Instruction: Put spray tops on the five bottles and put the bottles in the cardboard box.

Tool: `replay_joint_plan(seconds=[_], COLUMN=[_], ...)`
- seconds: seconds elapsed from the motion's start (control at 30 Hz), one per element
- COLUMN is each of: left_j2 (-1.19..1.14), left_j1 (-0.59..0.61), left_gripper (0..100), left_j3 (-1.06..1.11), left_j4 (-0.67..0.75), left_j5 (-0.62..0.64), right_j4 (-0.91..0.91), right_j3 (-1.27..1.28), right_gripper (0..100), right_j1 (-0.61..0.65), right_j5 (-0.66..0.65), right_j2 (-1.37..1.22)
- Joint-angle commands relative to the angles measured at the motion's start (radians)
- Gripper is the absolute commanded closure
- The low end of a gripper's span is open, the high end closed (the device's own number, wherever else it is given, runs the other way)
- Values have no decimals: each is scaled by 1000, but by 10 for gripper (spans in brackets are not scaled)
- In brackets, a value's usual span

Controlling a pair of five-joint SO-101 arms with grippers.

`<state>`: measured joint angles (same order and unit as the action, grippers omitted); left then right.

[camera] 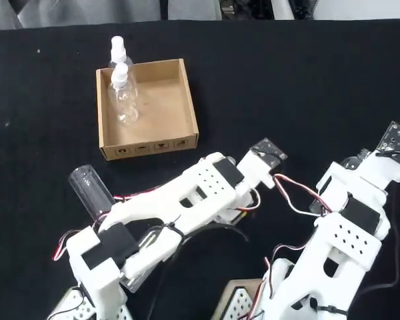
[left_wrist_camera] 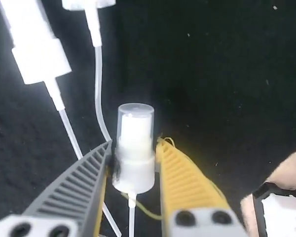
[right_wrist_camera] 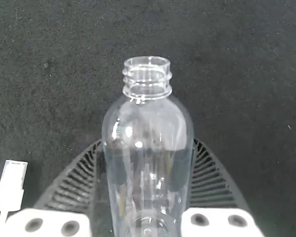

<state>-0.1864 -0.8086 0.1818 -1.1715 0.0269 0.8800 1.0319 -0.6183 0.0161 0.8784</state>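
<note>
1. We see the clear-capped spray top (left_wrist_camera: 134, 163) pinched at its collar between the grey and yellow fingers of the left gripper (left_wrist_camera: 134, 147), with its dip tube hanging down over the black table (left_wrist_camera: 227, 74).
2. The right gripper (right_wrist_camera: 148, 145) has its fingers clamped on the body of the open bottle (right_wrist_camera: 148, 123), whose threaded neck is bare.
3. Two loose spray tops (left_wrist_camera: 37, 47) (left_wrist_camera: 89, 4) lie on the table just beyond the pinched one, their tubes trailing.
4. One of these loose tops (right_wrist_camera: 10, 185) lies on the table beside the right gripper.
5. The cardboard box (camera: 190, 113) sits close to the left arm and well apart from the right one. One topped bottle (camera: 125, 100) lies inside along a side wall. A second topped bottle (camera: 118, 50) is at the far corner, and we cannot tell whether it is inside.
6. An uncapped bottle (camera: 90, 190) lies beside the left arm (camera: 187, 197).
</note>
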Motion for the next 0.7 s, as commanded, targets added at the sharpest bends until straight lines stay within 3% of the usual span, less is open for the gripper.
replay_joint_plan(seconds=[0.0,0.67], left_j2=[160,483], left_j1=[18,31], left_gripper=[950,950], left_j3=[-25,111], left_j4=[-20,-32], left_j5=[75,164], right_j4=[-29,-31], right_j3=[-12,-12], right_gripper=[903,903], right_j1=[25,25], right_j5=[0,0], right_j2=[36,33])
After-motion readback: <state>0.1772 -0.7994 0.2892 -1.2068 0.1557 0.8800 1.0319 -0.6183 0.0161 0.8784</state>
